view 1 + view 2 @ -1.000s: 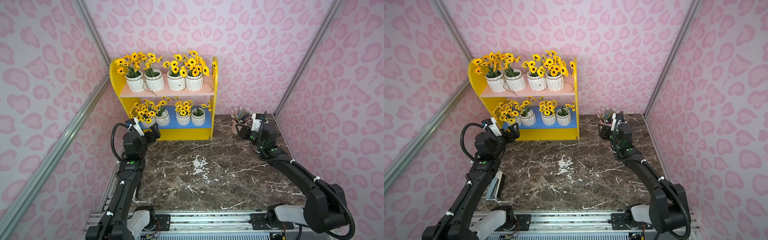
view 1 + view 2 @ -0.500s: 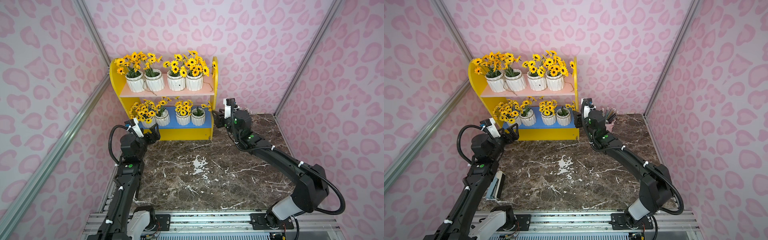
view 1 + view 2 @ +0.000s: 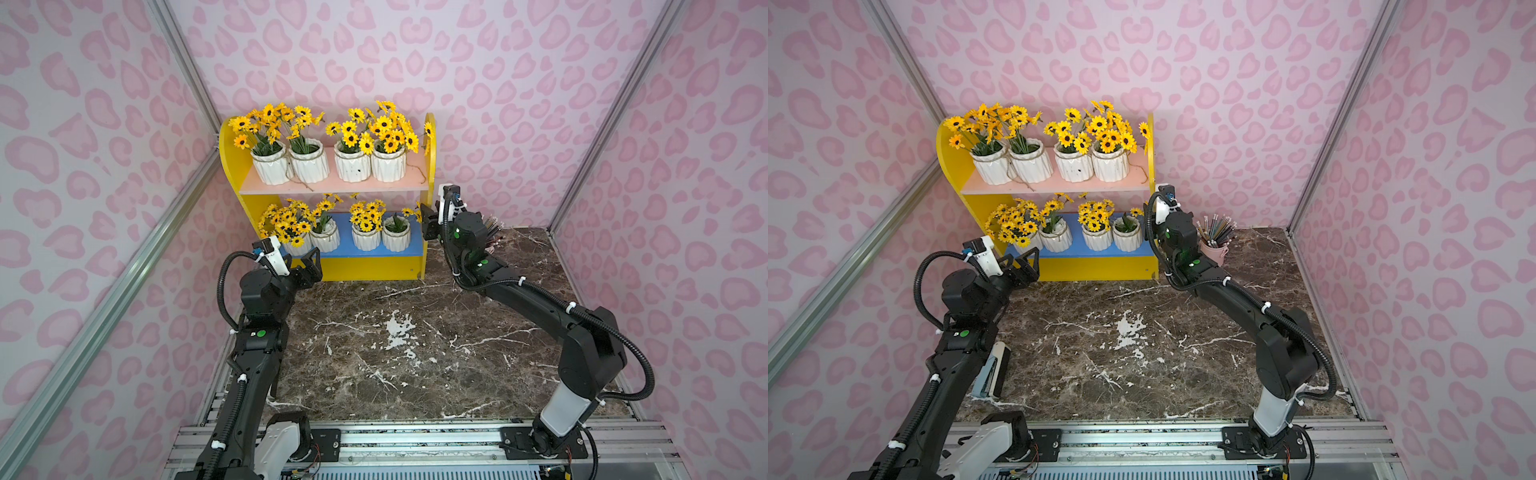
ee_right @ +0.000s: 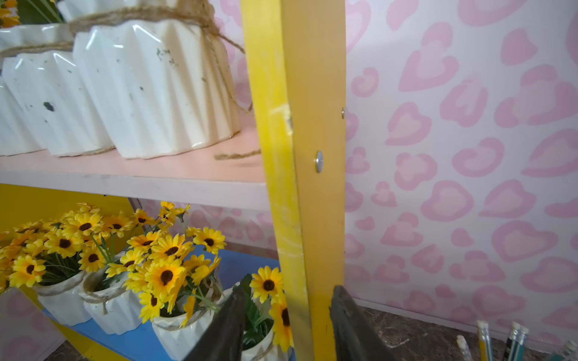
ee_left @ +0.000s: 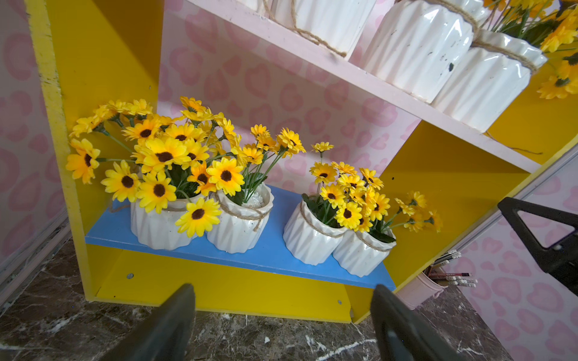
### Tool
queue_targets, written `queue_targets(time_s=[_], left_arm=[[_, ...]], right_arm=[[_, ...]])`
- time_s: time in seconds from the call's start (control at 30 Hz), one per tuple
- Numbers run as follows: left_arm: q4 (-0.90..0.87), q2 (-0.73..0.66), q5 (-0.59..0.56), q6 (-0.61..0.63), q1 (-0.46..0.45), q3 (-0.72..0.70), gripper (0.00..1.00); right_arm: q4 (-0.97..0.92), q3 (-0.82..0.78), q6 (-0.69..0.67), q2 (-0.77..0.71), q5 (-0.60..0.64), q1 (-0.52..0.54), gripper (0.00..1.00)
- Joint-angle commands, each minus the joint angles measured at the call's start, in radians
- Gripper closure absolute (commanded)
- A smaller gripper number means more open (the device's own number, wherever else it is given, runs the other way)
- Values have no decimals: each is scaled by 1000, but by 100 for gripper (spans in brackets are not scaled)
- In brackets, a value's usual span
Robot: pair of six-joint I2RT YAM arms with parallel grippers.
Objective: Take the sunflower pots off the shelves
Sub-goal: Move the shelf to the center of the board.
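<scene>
The yellow shelves (image 3: pixel 365 268) stand at the back left of the marble table. Several sunflower pots sit on the pink upper board (image 3: pixel 332 188), e.g. one pot (image 3: pixel 352 166). Several more sit on the blue lower board (image 5: pixel 269 253), e.g. another pot (image 5: pixel 309 237). My left gripper (image 3: pixel 305 266) (image 5: pixel 283 290) hangs open well above the table before the shelves' left front, holding nothing. My right gripper (image 3: pixel 428 220) (image 4: pixel 287 290) is at the right side panel (image 4: pixel 309 187). Its jaws stand open astride that panel's front edge, one finger beside the rightmost lower pot (image 3: pixel 396 237).
A pink cup of pencils (image 3: pixel 1214 251) stands just right of the shelves, behind my right wrist. Pink patterned walls close in the table on three sides. The marble top (image 3: pixel 415 332) spreads in front of the shelves.
My right arm has swung left from the pencil cup to the shelves' right side panel, and its jaws have narrowed. The left gripper has shifted only slightly.
</scene>
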Motion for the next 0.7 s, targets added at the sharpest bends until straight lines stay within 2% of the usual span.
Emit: queue_targets(time_s=[0.0, 0.17, 0.6, 0.67], left_arm=[[37, -8, 10, 8, 1, -5, 10], [34, -8, 10, 10, 1, -4, 11], [22, -18, -13, 12, 1, 0, 11], [20, -20, -17, 14, 1, 1, 11]], right_arm=[[119, 23, -27, 24, 36, 2, 53], [167, 30, -37, 58, 56, 6, 58], [212, 9, -77, 60, 64, 7, 98], [212, 9, -80, 60, 69, 7, 100]])
